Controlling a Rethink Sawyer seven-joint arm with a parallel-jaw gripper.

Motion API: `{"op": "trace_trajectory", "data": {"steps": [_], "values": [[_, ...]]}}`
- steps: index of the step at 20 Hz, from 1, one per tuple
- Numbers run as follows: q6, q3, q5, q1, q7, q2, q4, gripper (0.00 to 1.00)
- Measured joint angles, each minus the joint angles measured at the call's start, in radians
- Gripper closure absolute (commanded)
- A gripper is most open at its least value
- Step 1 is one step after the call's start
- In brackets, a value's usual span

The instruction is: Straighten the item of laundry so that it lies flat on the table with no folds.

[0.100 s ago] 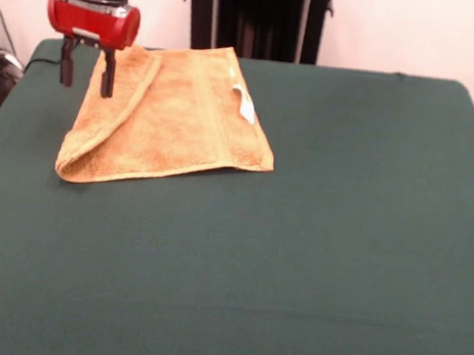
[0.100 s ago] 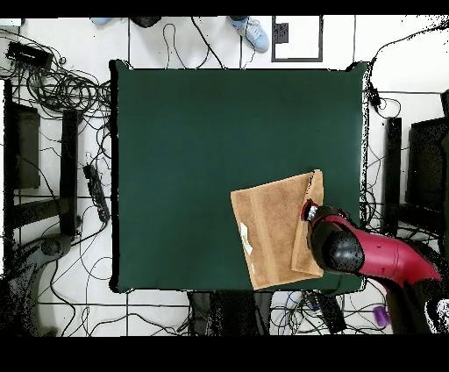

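The towel (image 1: 171, 115) lies on the table (image 1: 313, 262) in the far left quarter as seen in the front view; in the overhead view it sits near the bottom right corner of the green cloth, close to the table's edge. It is not flat. One side strip is folded back over the main body, forming a rounded double layer along the left edge in the front view and a narrower, darker strip along the right edge in the overhead view. The remaining surface lies spread, with a woven band running across it and a small white tag (image 1: 245, 102) resting on top about midway along the right edge in the front view.

The surrounding green cloth carries no other object. Beyond the table, the overhead view shows cables (image 2: 61, 88) on the tiled floor to the left and a person's shoes (image 2: 254, 33) past the top edge.

The gripper (image 1: 85, 68) hangs at the folded side of the towel. In the front view its two dark fingers (image 1: 108, 75) stand apart with a clear gap between them, and nothing is held in that gap. One finger appears against the folded edge; contact cannot be confirmed. The red arm (image 2: 386, 259) enters from the lower right in the overhead view and covers part of the fold.
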Motion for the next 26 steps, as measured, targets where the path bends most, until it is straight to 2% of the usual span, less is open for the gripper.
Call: {"op": "trace_trajectory", "data": {"steps": [16,26], "values": [[0.000,0.002,0.000,-0.017,0.000,0.002,0.000,0.00],[0.000,0.002,0.010,0.032,0.000,-0.002,0.004,0.00]]}}
